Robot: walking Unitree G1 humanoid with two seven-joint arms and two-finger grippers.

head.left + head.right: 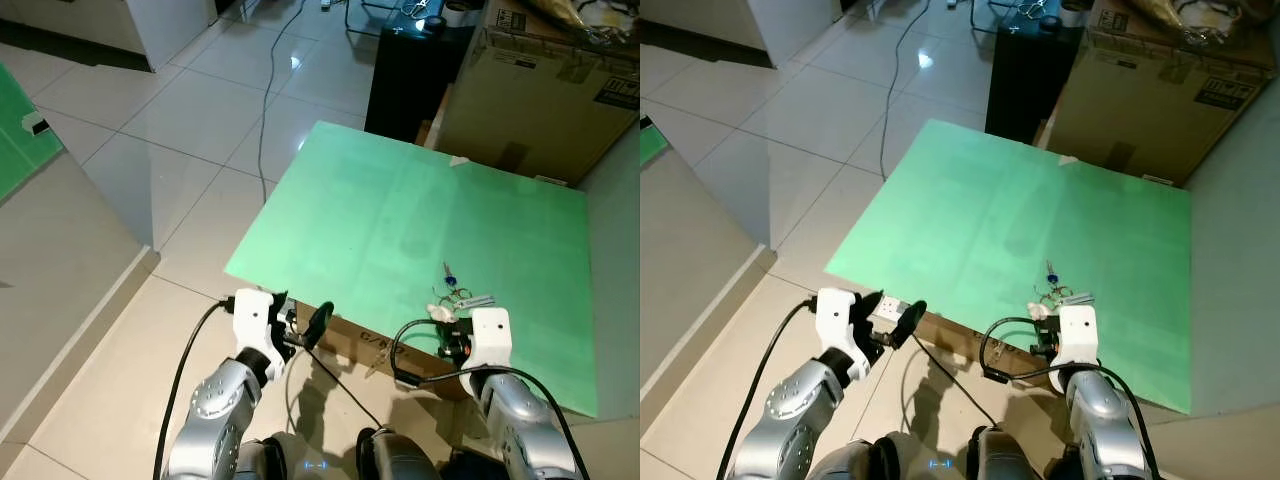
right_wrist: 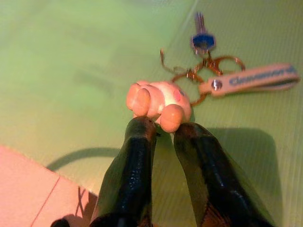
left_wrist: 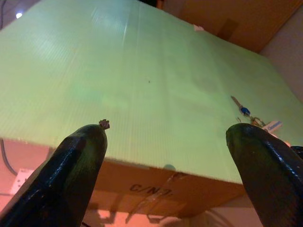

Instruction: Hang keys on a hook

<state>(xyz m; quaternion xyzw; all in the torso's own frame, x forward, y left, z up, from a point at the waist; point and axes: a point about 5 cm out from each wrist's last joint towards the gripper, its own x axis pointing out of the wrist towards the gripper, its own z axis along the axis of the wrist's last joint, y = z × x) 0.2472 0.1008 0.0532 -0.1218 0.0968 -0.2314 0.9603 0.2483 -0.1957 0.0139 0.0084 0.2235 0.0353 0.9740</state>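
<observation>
Right wrist view: right gripper (image 2: 161, 126) has its two black fingers (image 2: 130, 161) nearly together, a narrow gap between the tips, tips touching the small pink rubbery animal charm (image 2: 156, 101) without clearly clamping it. Charm is linked to a bunch of keys (image 2: 204, 66): brass rings, one blue-headed metal key (image 2: 202, 38), one pale fabric strap tag with blue lettering (image 2: 251, 78). Whole bunch lies flat on the green corrugated plastic sheet (image 2: 71, 56), near the sheet's front edge, toward its right side.

Left gripper (image 3: 165, 137) has its fingers (image 3: 78, 161) spread wide, nothing between them, hovering just off the green sheet's front edge toward its left corner, well apart from the keys.

Green sheet rests on a brown cardboard box (image 1: 350, 345) with printing on its side. Behind the sheet: a large brown cardboard carton (image 1: 530, 95), contents at top too unclear to name, and a black cabinet (image 1: 405, 75) beside it.

Both silver arms reach forward from below, right arm (image 1: 520, 415) bent with wrist over the sheet's front edge, left arm (image 1: 215, 410) angled toward the sheet's corner. Black cable (image 1: 270, 90) runs across the glossy tiled floor (image 1: 180, 130) left of the sheet.
</observation>
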